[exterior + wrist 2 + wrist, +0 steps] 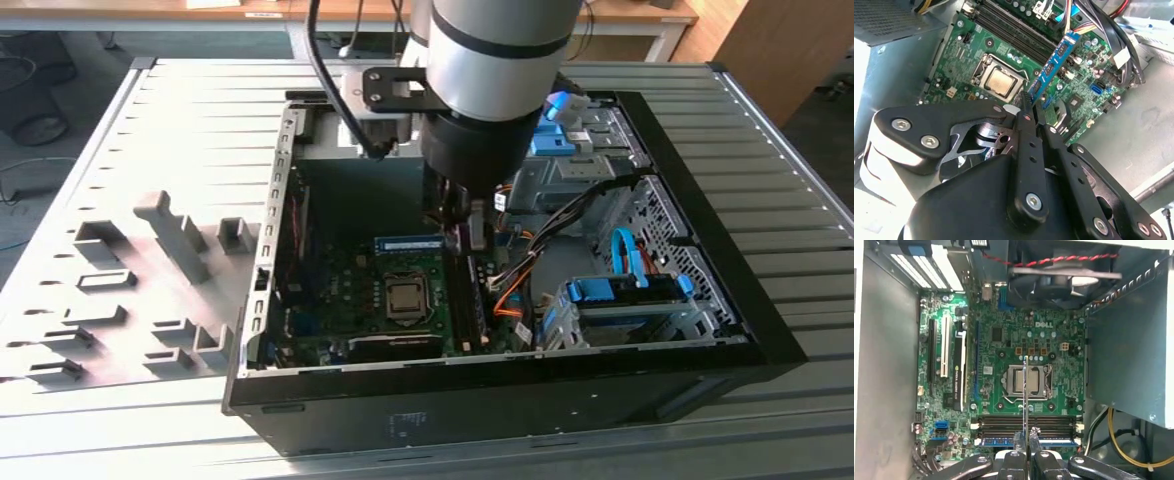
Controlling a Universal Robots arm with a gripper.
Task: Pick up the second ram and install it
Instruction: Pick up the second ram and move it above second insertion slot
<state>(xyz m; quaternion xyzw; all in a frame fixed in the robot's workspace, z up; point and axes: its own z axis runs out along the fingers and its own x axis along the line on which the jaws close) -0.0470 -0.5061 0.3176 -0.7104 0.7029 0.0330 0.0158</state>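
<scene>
Claw (1026,433) clamped on the second ram (1052,66) — stick hangs above the motherboard (334,290), at 12 o'clock from the CPU socket (407,296) in the exterior view.

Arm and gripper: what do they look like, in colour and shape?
The arm is a silver-grey cylinder with a black band and a black lower part. A black cable runs beside it. The gripper is made of black linked bars joined with silver screws.
</scene>
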